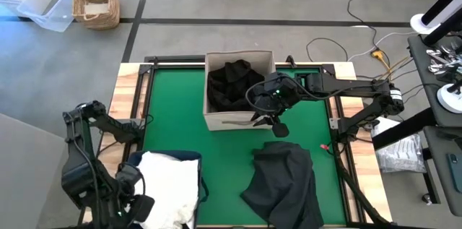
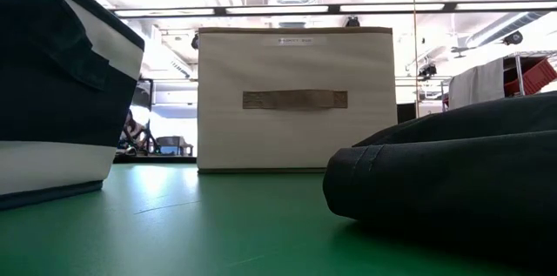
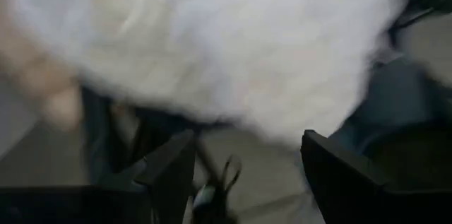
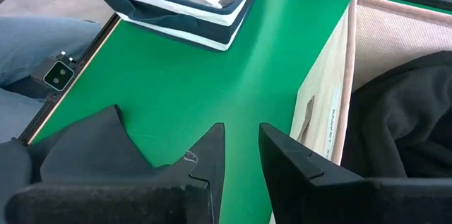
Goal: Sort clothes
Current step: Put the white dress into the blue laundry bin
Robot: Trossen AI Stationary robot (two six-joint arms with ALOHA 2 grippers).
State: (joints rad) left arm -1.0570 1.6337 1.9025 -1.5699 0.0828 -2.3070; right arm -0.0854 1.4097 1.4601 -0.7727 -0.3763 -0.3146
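Observation:
A beige fabric box [image 1: 238, 117] at the table's far middle holds black clothes [image 1: 232, 83]. A charcoal grey garment [image 1: 285, 182] lies crumpled on the green mat near the front edge, and shows in the low view as the dark garment [image 2: 452, 171]. White clothes [image 1: 170, 182] fill the navy bin [image 1: 189, 155] at the near left. My right gripper [image 4: 241, 155] hovers over the box's near wall with a narrow gap and nothing between its fingers. My left gripper [image 3: 244, 174] stands open and holds nothing, above the white clothes [image 3: 233, 47] at the bin's near left corner.
On the floor beyond the table's far left stand a wicker basket [image 1: 96, 1] and a clear plastic tub [image 1: 43, 5]. Cables [image 1: 361, 34] trail on the floor at the far right. Bare green mat [image 1: 170, 113] lies between the bin and the box.

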